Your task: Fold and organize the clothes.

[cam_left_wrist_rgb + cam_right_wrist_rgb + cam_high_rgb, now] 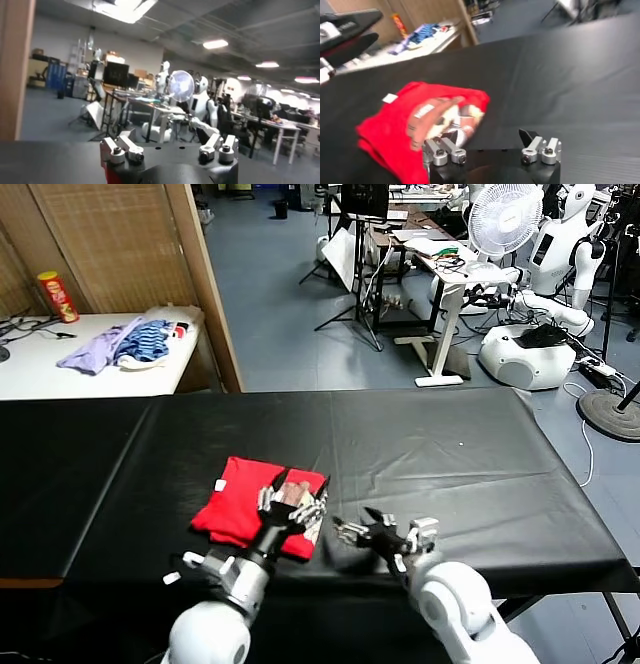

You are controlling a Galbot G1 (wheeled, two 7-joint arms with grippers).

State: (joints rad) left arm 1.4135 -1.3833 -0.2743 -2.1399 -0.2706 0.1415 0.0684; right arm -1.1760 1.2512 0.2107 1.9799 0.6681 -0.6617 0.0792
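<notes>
The clothes are one bright red T-shirt (240,509), folded into a small bundle on the black table (450,474) near its front edge. Its brownish cartoon print (445,117) faces up and a white label (390,98) shows at one corner. My left gripper (292,506) hangs over the shirt's print side, open with nothing between its fingers. In the left wrist view, the left gripper (170,150) points out at the room, and a sliver of red shows beside it. My right gripper (362,526) is open just to the right of the shirt, apart from it; the right wrist view shows the right gripper (490,147) empty.
A pile of purple and blue-striped garments (125,344) and a red can (57,296) lie on a white table at the back left, beside a wooden partition (210,284). Beyond the black table stand a fan (505,219), desks and white robots.
</notes>
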